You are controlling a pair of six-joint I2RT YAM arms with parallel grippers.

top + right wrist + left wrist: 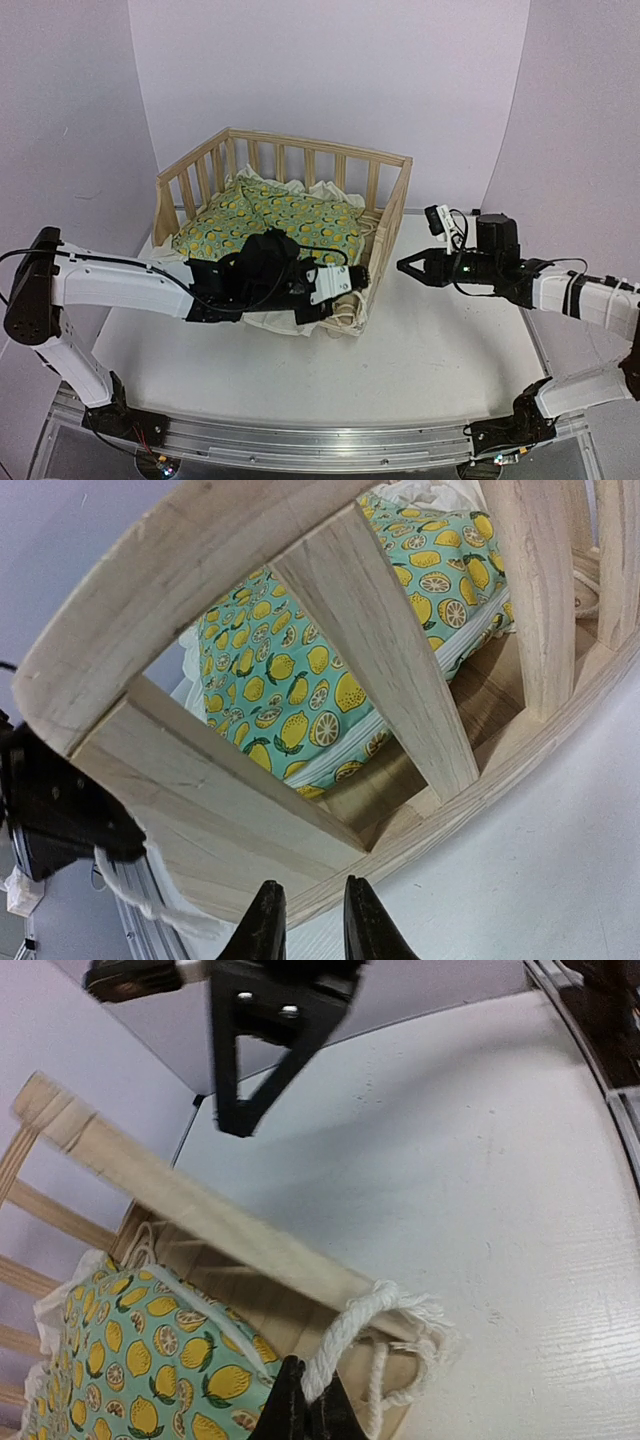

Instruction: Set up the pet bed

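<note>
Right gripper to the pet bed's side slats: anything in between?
Nothing visible. The right gripper sits just off the right slatted side of the pet bed, with only a gap over the table between them. In the right wrist view the slats lie straight ahead of the slightly parted jaws, unobstructed.

The white counter [440, 340] carries the pale wooden pet bed [320, 145], standing on its far left part; a cream ruffle [270, 322] spills from the bed's low near side onto the surface
</note>
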